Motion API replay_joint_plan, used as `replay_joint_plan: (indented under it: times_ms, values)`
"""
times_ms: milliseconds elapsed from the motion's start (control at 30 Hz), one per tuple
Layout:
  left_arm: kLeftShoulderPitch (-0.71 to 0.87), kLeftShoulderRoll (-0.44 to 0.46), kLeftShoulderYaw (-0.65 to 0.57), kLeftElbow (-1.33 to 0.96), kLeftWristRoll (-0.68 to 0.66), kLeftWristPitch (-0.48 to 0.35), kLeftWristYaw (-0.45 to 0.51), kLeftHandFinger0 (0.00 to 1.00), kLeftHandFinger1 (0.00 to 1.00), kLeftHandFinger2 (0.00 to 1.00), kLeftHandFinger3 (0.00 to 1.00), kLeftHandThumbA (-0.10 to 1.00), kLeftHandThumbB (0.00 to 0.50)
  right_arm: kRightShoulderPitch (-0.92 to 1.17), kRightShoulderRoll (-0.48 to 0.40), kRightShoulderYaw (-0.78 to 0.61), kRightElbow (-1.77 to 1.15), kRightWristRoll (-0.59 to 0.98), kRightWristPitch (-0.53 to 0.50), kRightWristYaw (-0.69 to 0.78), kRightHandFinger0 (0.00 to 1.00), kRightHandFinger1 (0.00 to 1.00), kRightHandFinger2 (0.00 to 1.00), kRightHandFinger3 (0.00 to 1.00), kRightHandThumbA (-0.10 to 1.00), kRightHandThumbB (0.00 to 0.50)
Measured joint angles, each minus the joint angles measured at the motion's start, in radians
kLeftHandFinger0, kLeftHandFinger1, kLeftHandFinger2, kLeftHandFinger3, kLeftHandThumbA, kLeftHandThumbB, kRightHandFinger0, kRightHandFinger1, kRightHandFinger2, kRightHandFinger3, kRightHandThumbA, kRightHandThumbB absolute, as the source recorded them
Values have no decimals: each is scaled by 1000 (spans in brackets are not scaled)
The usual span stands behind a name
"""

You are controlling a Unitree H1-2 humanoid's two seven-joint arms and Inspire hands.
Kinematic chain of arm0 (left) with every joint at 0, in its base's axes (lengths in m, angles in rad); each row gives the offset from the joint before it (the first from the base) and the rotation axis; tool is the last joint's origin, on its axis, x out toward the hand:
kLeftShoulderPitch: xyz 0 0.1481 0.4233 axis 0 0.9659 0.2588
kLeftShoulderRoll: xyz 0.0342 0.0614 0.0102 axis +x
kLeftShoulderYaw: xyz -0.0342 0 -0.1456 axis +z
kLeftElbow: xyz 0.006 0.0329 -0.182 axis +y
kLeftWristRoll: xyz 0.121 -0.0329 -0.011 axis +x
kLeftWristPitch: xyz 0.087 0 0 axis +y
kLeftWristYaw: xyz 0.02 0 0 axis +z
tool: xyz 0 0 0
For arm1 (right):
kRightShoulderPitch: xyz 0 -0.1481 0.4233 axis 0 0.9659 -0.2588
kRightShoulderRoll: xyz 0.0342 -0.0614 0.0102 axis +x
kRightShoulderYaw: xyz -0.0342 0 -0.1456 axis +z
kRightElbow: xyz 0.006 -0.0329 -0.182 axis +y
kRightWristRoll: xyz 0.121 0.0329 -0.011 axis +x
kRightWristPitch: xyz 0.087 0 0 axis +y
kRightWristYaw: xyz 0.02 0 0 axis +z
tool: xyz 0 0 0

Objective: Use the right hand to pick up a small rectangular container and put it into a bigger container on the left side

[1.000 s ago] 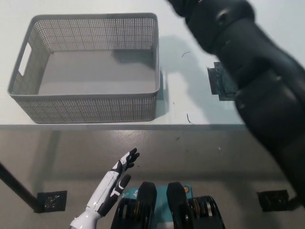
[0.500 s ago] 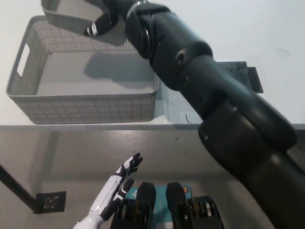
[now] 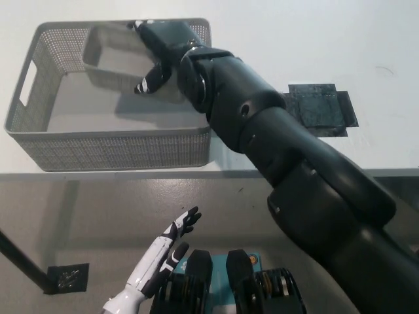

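A small grey rectangular container [image 3: 111,55] hangs inside the outline of the big grey mesh basket [image 3: 105,147], toward its far side. Whether it touches the basket floor I cannot tell. My black right hand [image 3: 157,55] is shut on the small container's right end, fingers wrapped over its rim. The black right arm runs from the bottom right across the table and hides part of the basket's right side. My white left hand [image 3: 165,252] rests low at the lower left, below the table edge, with its fingers apart and holding nothing.
The basket stands on a white table [image 3: 275,39] near its front edge. A dark square patch [image 3: 321,108] lies on the table to the right of the arm. Below the edge, a black floor plate [image 3: 65,276] sits on the grey floor.
My right arm has swung left with the small container, from out of view to above the basket's far rim, then down inside the basket's outline. The left hand has barely moved.
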State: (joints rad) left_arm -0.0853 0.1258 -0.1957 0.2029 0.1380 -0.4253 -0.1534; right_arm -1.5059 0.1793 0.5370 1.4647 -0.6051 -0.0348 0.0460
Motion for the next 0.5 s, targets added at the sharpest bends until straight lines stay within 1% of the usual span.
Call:
replay_joint_plan:
  times_ms: [100, 133, 167, 400, 500]
  values:
    - [-3, 9, -3, 0, 0, 1, -7, 1000, 1000, 1000, 1000, 1000, 370, 0, -1, 0, 0, 1, 9, 27, 1000, 1000, 1000, 1000, 966, 500]
    - [-4, 11, -4, 0, 0, 2, -9, 1000, 1000, 1000, 1000, 1000, 370, 0, -2, -1, 0, 2, 9, 33, 1000, 1000, 1000, 1000, 967, 500]
    - [-5, 13, -4, 0, 0, 3, -10, 1000, 1000, 1000, 1000, 1000, 378, 0, -3, -1, 0, 2, 10, 38, 1000, 1000, 1000, 1000, 1000, 500]
    - [-8, 13, -9, 0, 0, 6, -17, 1000, 1000, 1000, 1000, 1000, 367, -4, -20, -19, -3, 6, 1, 47, 1000, 1000, 1000, 1000, 1000, 500]
    - [-11, 12, -11, 2, 0, 6, -19, 1000, 1000, 1000, 1000, 1000, 361, -30, -47, -44, -7, 19, -23, 46, 1000, 1000, 1000, 1000, 1000, 495]
